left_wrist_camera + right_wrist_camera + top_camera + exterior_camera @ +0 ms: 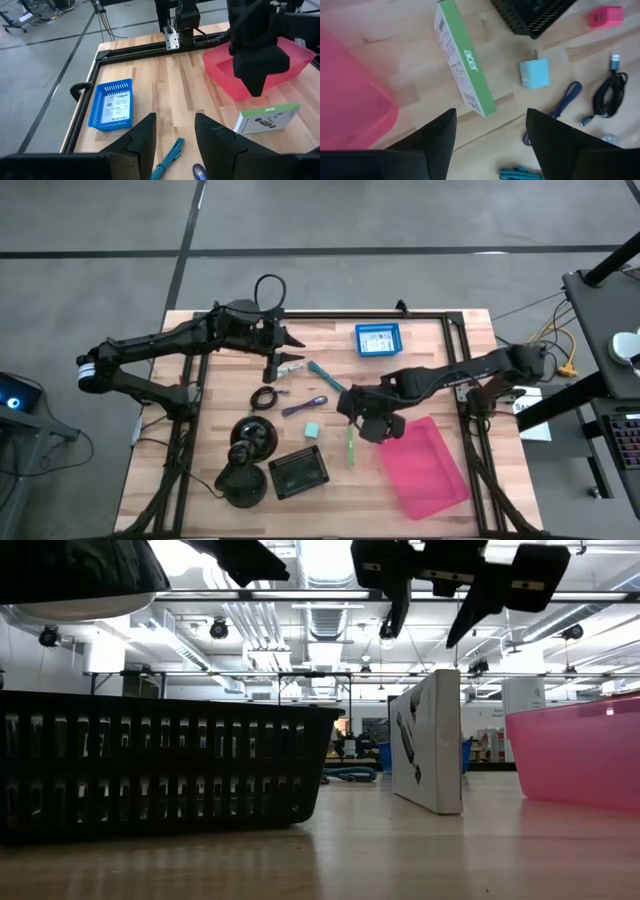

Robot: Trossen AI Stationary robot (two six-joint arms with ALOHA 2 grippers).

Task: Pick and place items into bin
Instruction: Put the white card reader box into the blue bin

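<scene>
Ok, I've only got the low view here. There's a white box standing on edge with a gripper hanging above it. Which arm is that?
Observer: That is the right gripper, open. From above, it hangs over the box, whose top is green.
Operator: What's loose near the box?
Observer: A pale teal cube lies apart from it, on the side away from the pink bin.
Operator: And the left arm?
Observer: The left gripper is open, farther back on the table, over a teal cable.
</scene>
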